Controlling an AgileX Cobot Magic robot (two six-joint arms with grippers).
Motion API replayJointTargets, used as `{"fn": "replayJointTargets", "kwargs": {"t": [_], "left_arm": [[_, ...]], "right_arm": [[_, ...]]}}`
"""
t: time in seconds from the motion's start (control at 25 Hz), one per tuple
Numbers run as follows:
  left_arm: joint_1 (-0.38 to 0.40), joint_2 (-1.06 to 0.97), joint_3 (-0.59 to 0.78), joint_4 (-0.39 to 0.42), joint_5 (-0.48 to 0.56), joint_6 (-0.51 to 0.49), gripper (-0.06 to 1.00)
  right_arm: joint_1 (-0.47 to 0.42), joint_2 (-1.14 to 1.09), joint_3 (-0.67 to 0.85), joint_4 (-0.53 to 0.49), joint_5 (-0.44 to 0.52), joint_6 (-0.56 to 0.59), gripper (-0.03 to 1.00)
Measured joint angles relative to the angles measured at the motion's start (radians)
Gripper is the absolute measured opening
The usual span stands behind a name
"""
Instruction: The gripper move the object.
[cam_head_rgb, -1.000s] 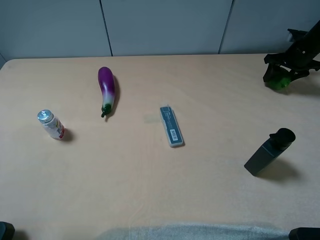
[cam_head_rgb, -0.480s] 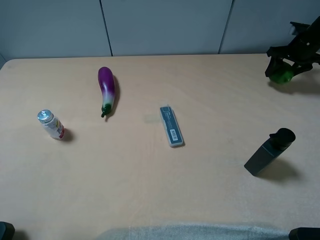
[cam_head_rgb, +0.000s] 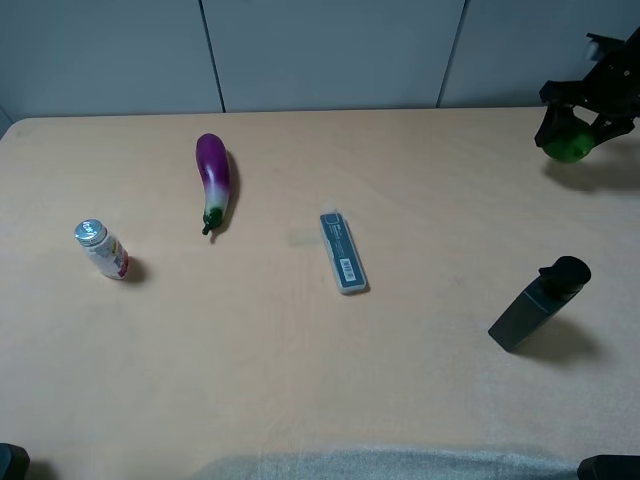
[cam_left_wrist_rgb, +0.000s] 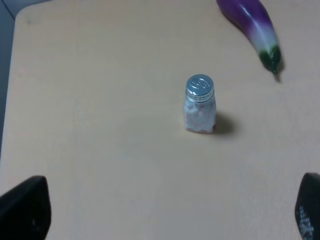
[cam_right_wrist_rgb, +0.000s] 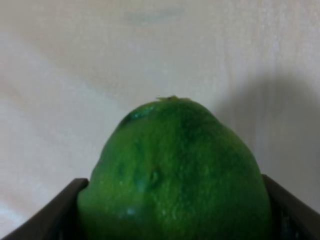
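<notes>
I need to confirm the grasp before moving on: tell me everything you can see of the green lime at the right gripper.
The lime is small, round and glossy, deep green with dimpled skin and a small nub at its outer end. It sits between the right gripper's dark fingers, which press on both of its flanks. It is near the table's far right corner and seems lifted, since its shadow lies apart from it on the surface.

round glossy green fruit (cam_head_rgb: 568, 149) aloft between right gripper (cam_head_rgb: 572, 137) jaws
</notes>
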Motion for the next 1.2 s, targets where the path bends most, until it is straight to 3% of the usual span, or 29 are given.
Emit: {"fn": "replayJointTargets", "kwargs": {"t": [0.36, 1.2], "left_arm": [[0.0, 0.0, 0.0, 0.0, 0.0, 0.0, 0.97], [0.0, 0.0, 0.0, 0.0, 0.0, 0.0, 0.97]], "right_arm": [[0.038, -0.061, -0.001, -0.021, 0.072, 0.037, 0.47], [0.366, -0.128, -0.001, -0.071, 0.087, 0.164, 0.47]]}}
